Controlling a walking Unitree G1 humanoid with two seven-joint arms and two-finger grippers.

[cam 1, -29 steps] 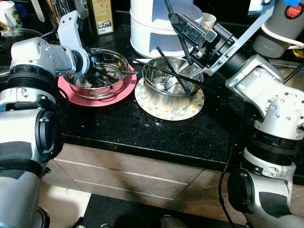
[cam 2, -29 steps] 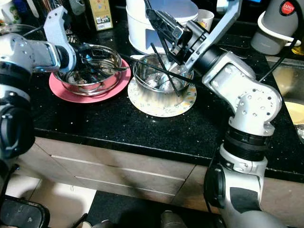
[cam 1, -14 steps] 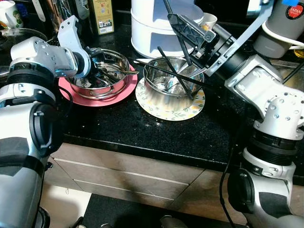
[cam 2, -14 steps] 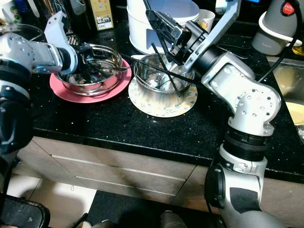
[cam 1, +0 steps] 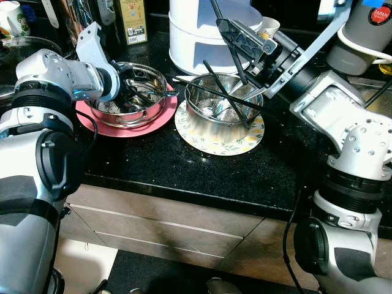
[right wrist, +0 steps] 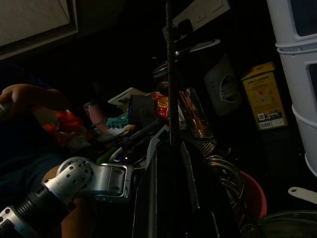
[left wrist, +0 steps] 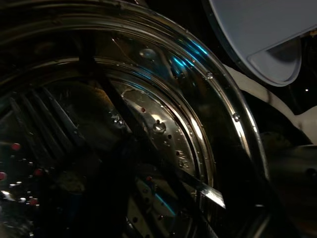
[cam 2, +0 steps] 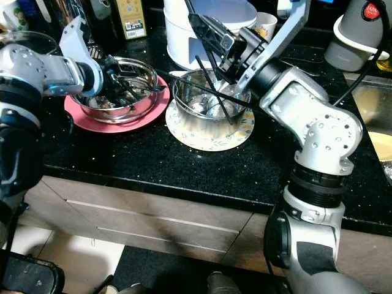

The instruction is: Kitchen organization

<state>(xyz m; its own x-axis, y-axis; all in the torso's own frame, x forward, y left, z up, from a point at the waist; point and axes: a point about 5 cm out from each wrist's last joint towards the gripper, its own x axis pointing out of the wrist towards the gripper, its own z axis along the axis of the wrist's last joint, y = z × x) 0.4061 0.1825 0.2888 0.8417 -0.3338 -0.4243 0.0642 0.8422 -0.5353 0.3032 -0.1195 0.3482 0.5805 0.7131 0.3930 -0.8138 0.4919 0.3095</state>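
Observation:
A steel bowl (cam 1: 147, 75) sits on a pink plate (cam 1: 116, 127) at the left of the black counter. My left gripper (cam 1: 133, 92) reaches down inside this bowl, close to a metal spoon (cam 1: 162, 93); the left wrist view has the bowl's shiny inner wall (left wrist: 168, 129) right in front of it. A second steel bowl (cam 1: 211, 104) stands on a floral plate (cam 1: 214, 146), with two black chopsticks (cam 1: 214, 93) lying across it. Above its far rim my right gripper (cam 1: 231, 30) is shut on a thin black stick (cam 1: 240, 68) that stands nearly upright.
A white stacked container (cam 1: 196, 37) and a yellow box (cam 1: 130, 21) stand behind the bowls. A grey appliance (cam 1: 361, 37) and a sink (cam 2: 373, 110) are at the right. The counter's front edge (cam 1: 184, 190) runs above drawers. A person's hand (right wrist: 29, 94) is beyond the counter.
My left gripper has pushed a little farther to the right, deeper into the bowl on the pink plate. The right arm and its stick have stayed put.

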